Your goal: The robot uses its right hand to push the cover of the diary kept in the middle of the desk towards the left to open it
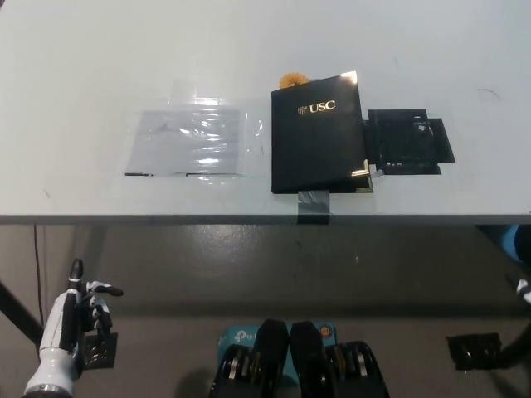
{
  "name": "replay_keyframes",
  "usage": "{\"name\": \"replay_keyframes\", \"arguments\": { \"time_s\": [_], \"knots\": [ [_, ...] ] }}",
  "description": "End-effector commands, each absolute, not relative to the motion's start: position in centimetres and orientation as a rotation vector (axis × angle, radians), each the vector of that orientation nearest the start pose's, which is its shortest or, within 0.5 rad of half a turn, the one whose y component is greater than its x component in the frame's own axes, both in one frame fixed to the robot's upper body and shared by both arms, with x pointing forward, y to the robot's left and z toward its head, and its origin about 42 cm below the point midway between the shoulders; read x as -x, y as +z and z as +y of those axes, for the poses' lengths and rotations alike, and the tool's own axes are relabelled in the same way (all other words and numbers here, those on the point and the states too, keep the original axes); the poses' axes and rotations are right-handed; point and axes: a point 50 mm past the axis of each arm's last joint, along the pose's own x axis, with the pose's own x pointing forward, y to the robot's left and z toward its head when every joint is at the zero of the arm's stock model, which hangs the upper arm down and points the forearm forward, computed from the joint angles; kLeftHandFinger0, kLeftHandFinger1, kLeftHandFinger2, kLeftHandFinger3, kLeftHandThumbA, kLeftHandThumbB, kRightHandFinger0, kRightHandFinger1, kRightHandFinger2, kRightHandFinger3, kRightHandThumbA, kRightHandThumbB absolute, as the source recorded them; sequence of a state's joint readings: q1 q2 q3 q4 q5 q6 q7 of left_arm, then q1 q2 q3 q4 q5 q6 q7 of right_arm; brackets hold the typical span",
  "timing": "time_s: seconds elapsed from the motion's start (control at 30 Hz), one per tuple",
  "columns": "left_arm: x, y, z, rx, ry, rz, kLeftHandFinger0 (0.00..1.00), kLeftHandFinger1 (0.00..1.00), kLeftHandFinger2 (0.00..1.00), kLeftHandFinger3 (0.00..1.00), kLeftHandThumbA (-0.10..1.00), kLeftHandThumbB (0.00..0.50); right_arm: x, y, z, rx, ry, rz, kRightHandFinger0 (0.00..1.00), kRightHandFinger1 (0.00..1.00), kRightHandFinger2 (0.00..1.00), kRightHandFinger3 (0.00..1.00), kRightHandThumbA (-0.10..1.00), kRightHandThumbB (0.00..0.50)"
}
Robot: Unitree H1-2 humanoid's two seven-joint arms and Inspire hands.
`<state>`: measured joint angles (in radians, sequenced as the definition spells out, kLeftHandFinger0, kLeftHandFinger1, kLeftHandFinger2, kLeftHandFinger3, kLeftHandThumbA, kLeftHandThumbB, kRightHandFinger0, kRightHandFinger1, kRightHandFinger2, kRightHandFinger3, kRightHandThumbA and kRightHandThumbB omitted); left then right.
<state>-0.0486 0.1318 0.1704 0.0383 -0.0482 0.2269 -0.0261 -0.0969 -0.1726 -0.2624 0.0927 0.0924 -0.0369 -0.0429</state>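
White left robot hand [76, 327] low (fingers spread), closed diary [319, 133] on desk [83, 83]

Readable text: one mark on the diary cover, and part of a logo on a blue item.
Gold "USC" with a small crest to its left, printed near the top of the closed black diary [318, 133] on my desk [83, 66]. A blue item at the bottom edge of my view [241, 338] carries a small white logo, of which I can read "tp-". No numbers or signs legible elsewhere.
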Motion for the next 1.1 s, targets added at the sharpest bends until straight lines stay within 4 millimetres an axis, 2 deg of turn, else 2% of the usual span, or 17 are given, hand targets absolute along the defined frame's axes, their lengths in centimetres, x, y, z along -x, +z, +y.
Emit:
{"name": "replay_keyframes", "arguments": {
  "time_s": [0.0, 0.07, 0.1, 0.2, 0.23, 0.43, 0.47, 0.57, 0.6, 0.7, 0.73, 0.77, 0.83, 0.9, 0.93, 0.97, 1.07],
  "knots": [
    [-29.8, 10.3, 30.3, -0.077, 0.158, 0.168, 0.07, 0.13, 0.14, 0.34, 1.00, 0.500, -32.3, 16.6, -33.3, 0.106, -0.221, -0.216, 0.79, 0.89, 0.95, 0.96, 1.00, 0.270],
    [-29.9, 10.3, 30.3, -0.069, 0.160, 0.169, 0.07, 0.14, 0.15, 0.34, 1.00, 0.482, -32.7, 18.2, -32.7, 0.107, -0.195, -0.271, 0.79, 0.89, 0.95, 0.96, 1.00, 0.243],
    [-29.9, 10.3, 30.3, -0.069, 0.158, 0.166, 0.07, 0.13, 0.13, 0.33, 1.00, 0.494, -32.9, 18.9, -32.4, 0.115, -0.175, -0.299, 0.80, 0.90, 0.96, 0.98, 1.00, 0.217],
    [-29.8, 10.3, 30.5, -0.079, 0.158, 0.171, 0.09, 0.14, 0.15, 0.33, 1.00, 0.491, -33.2, 20.3, -31.7, 0.108, -0.157, -0.334, 0.80, 0.89, 0.96, 0.99, 1.00, 0.208],
    [-29.8, 10.4, 30.5, -0.077, 0.160, 0.172, 0.10, 0.15, 0.17, 0.34, 1.00, 0.492, -33.6, 21.8, -31.0, 0.118, -0.135, -0.382, 0.80, 0.90, 0.96, 0.99, 1.00, 0.172],
    [-29.8, 10.4, 30.5, -0.077, 0.162, 0.175, 0.11, 0.15, 0.15, 0.33, 1.00, 0.500, -35.2, 25.7, -28.4, 0.114, -0.095, -0.459, 0.78, 0.88, 0.93, 0.98, 1.00, 0.150],
    [-29.8, 10.4, 30.5, -0.073, 0.161, 0.174, 0.11, 0.15, 0.15, 0.33, 1.00, 0.500, -35.8, 26.3, -27.9, 0.106, -0.082, -0.463, 0.78, 0.88, 0.94, 0.99, 1.00, 0.125],
    [-29.8, 10.4, 30.5, -0.072, 0.161, 0.175, 0.11, 0.15, 0.14, 0.33, 1.00, 0.500, -36.4, 26.7, -27.6, 0.089, -0.067, -0.456, 0.81, 0.90, 0.96, 1.00, 1.00, 0.091],
    [-29.8, 10.4, 30.5, -0.071, 0.162, 0.175, 0.11, 0.15, 0.13, 0.32, 1.00, 0.500, -37.5, 27.0, -27.2, 0.053, -0.039, -0.423, 0.89, 0.96, 1.00, 1.00, 1.00, 0.048],
    [-29.8, 10.4, 30.5, -0.078, 0.156, 0.172, 0.11, 0.15, 0.15, 0.33, 1.00, 0.500, -39.7, 27.3, -26.7, -0.070, -0.025, -0.340, 0.90, 0.98, 1.00, 1.00, 1.00, 0.105],
    [-29.9, 10.3, 30.5, -0.076, 0.156, 0.170, 0.11, 0.14, 0.15, 0.32, 1.00, 0.500, -40.3, 27.4, -26.5, -0.108, -0.039, -0.301, 0.90, 0.99, 1.00, 1.00, 1.00, 0.157],
    [-29.7, 10.2, 30.4, -0.072, 0.153, 0.172, 0.10, 0.14, 0.14, 0.32, 1.00, 0.500, -40.7, 27.5, -26.4, -0.130, -0.060, -0.265, 0.90, 1.00, 1.00, 1.00, 1.00, 0.167],
    [-29.8, 10.2, 30.4, -0.071, 0.156, 0.175, 0.09, 0.14, 0.14, 0.31, 1.00, 0.487, -41.7, 27.9, -25.6, -0.208, -0.066, -0.199, 1.00, 1.00, 1.00, 1.00, 1.00, 0.167],
    [-29.8, 10.2, 30.2, -0.063, 0.158, 0.174, 0.09, 0.14, 0.14, 0.31, 1.00, 0.495, -42.3, 28.2, -25.3, -0.279, -0.079, -0.162, 1.00, 1.00, 1.00, 1.00, 1.00, 0.171],
    [-29.9, 10.1, 30.2, -0.071, 0.155, 0.171, 0.09, 0.15, 0.14, 0.32, 1.00, 0.487, -43.2, 27.8, -24.5, -0.362, -0.093, -0.125, 1.00, 1.00, 1.00, 1.00, 1.00, 0.127],
    [-29.9, 10.1, 30.2, -0.070, 0.155, 0.169, 0.08, 0.15, 0.14, 0.32, 1.00, 0.495, -43.6, 27.6, -24.3, -0.405, -0.093, -0.109, 1.00, 1.00, 1.00, 1.00, 1.00, 0.111],
    [-29.7, 10.0, 30.0, -0.060, 0.152, 0.174, 0.07, 0.13, 0.13, 0.31, 1.00, 0.489, -44.9, 26.2, -23.2, -0.537, -0.103, -0.037, 1.00, 1.00, 1.00, 1.00, 1.00, 0.099]
  ]
}}
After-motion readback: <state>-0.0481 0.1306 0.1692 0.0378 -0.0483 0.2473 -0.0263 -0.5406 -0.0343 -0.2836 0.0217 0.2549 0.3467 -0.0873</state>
